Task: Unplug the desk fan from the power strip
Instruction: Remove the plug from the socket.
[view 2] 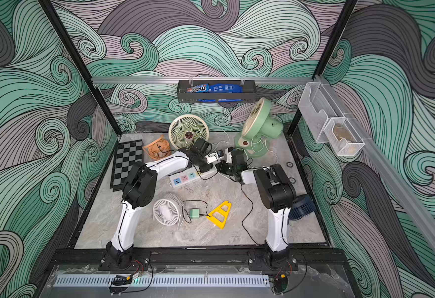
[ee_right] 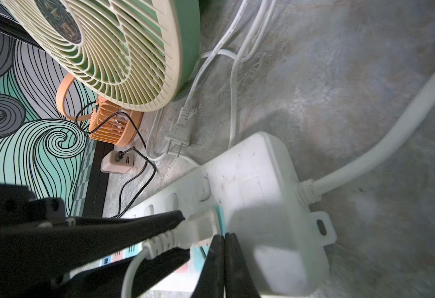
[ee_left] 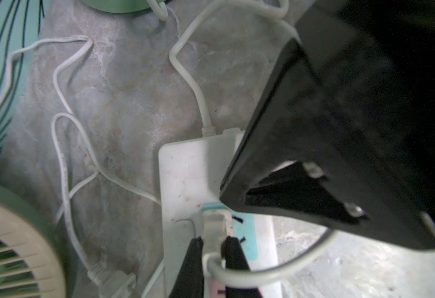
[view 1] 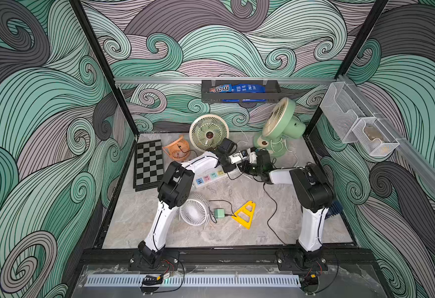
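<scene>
The power strip lies across the middle of the table, white with pastel socket squares. A white plug sits in its teal socket near the cord end. My left gripper is shut on that plug, one finger on each side. My right gripper is shut and empty, its tips resting on the power strip right beside the plug. A green desk fan and a cream-grilled one stand at the back. I cannot follow the plug's cord to either.
A loose two-pin plug lies on the table by the cream-grilled fan. Around are an orange mini fan, a chessboard, a white mini fan, a green adapter and a yellow triangle. White cords loop behind the strip.
</scene>
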Motion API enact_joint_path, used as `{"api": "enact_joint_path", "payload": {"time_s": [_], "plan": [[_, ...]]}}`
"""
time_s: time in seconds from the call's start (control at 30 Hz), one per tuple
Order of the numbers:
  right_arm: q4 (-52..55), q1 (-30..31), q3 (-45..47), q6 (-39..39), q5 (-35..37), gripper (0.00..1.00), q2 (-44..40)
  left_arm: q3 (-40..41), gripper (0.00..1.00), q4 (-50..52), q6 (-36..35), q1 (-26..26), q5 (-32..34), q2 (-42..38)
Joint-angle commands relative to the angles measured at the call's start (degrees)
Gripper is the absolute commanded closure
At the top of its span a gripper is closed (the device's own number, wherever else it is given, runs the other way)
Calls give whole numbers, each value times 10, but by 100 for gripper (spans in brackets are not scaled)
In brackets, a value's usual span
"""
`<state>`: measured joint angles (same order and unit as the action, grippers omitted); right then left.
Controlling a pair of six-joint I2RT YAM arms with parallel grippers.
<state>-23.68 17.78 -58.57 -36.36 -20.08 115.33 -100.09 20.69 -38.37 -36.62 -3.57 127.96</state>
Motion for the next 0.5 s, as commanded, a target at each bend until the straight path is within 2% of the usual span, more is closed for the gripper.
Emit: {"api": "enact_joint_path", "payload": {"time_s": [0.0,0.17,0.23,0.37,0.47], "plan": [[66,4,22,-2,17,90,26,12,100,-10,-40,-9,48,-5],[65,5,22,-3,16,90,26,-80,100,101,50,25,-45,28],[66,5,22,-1,16,90,26,-105,100,124,65,32,-62,36],[68,7,19,-1,16,90,28,-75,100,99,16,24,-57,18],[69,7,19,0,16,90,28,-3,100,12,-17,4,8,-13]]}}
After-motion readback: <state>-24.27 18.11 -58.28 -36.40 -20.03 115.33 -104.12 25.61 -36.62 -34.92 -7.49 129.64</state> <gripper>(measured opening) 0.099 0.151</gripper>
